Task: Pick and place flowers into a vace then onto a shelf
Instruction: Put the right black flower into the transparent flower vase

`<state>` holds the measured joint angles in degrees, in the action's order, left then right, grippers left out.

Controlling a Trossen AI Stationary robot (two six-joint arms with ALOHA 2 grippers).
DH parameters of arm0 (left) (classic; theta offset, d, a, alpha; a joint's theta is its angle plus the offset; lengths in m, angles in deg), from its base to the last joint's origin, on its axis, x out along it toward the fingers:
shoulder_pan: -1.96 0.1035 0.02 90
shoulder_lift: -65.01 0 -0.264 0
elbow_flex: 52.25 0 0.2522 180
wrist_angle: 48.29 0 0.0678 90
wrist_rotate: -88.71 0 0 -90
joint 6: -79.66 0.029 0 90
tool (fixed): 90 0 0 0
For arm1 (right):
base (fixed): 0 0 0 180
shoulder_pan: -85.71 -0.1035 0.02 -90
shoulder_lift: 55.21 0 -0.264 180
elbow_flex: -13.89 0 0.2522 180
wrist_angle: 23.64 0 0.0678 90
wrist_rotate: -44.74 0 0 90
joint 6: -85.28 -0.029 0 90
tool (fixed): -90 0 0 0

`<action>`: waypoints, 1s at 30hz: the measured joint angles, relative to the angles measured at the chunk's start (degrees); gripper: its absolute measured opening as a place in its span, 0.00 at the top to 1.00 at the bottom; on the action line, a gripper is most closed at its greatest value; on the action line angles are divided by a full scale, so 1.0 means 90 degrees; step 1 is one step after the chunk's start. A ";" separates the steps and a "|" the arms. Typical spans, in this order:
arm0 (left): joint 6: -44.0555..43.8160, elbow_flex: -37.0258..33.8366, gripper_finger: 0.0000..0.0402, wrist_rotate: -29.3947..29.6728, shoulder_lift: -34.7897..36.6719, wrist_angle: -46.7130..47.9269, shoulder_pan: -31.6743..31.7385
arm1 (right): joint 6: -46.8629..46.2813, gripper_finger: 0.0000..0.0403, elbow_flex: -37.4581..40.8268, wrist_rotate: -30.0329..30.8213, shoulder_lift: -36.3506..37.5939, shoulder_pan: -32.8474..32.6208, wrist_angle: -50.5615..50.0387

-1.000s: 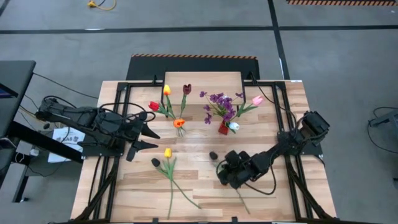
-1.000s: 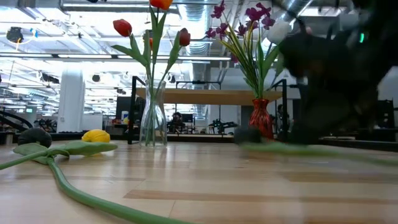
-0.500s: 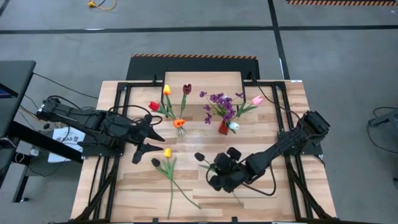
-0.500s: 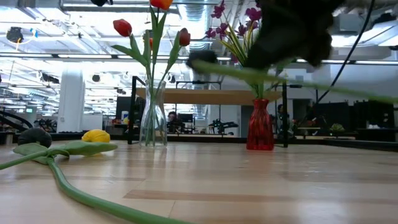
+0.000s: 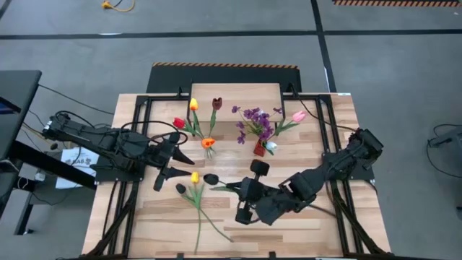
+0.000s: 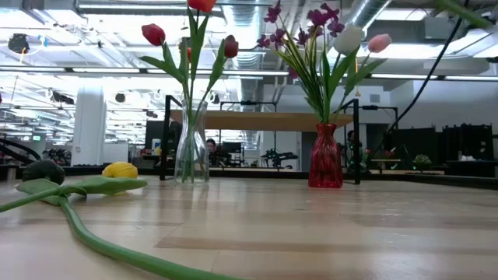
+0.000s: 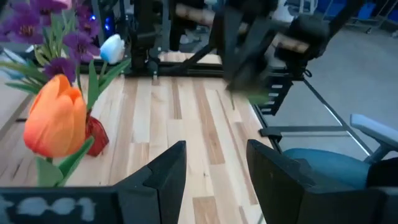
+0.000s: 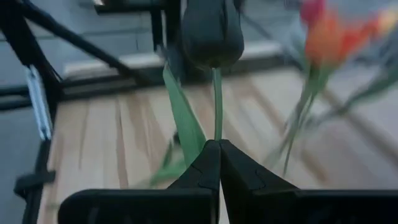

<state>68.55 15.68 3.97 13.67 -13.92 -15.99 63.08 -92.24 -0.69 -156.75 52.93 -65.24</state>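
Note:
My right gripper (image 5: 237, 189) is raised over the table's middle, shut on a dark maroon tulip (image 5: 211, 178) whose head points toward the table's left. My left gripper (image 5: 180, 165) hovers open at the left, near a clear vase (image 6: 191, 148) holding red, yellow, maroon and orange tulips. A red vase (image 6: 325, 155) holds a purple sprig with a pink and a white tulip. Both vases stand on the table in front of the shelf (image 5: 234, 94). A yellow tulip (image 5: 194, 177) and a dark one (image 5: 180, 188) lie flat on the table. My right gripper pinches the maroon tulip's green stem (image 8: 216, 127) between its two fingertips (image 8: 208, 163), a little below the dark head (image 8: 211, 28). The fingers lie roughly along the stem, and a long leaf (image 8: 183, 121) spreads beside them. The flower is lifted clear of the table; the gripper hides the lower stem.
Black frame rails (image 5: 126, 195) run along the table's left and right sides. The lying tulips' long stems (image 6: 101, 245) trail toward the near edge. Bare wood shows at the near right (image 5: 317, 231).
My right gripper has risen from the table at the near right and swung toward the left, rolling its wrist. The maroon tulip has gone from lying on the wood to lifted clear. My left gripper has edged slightly toward the table's middle, still open.

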 joint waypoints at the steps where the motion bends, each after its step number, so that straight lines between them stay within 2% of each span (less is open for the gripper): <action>1: 0.0030 0.0000 0.61 -0.0001 -0.0004 -0.0046 0.0001 | 0.0252 1.00 -0.0188 0.0070 0.0003 -0.0022 0.0013; 5: 0.0291 0.0000 0.61 0.0002 -0.0051 -0.0436 0.0002 | 0.1153 1.00 -0.0771 0.0133 0.0010 -0.0025 0.0160; 11: 0.0811 -0.0003 0.61 -0.0216 -0.0230 -0.1724 0.0007 | 0.1987 1.00 -0.1306 0.0074 0.0012 0.0116 0.0380; 18: 0.0963 -0.0003 0.61 -0.0440 -0.0359 -0.2945 0.0026 | 0.2261 1.00 -0.1598 -0.0125 0.0017 0.0302 0.0409; 30: 0.0883 -0.0003 0.61 -0.0895 -0.0557 -0.3431 0.0313 | 0.2308 1.00 -0.1598 -0.0470 0.0015 0.0558 0.0503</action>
<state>76.50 15.66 -4.08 8.66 -44.79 -13.18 83.86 -106.63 -4.92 -156.62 57.95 -60.72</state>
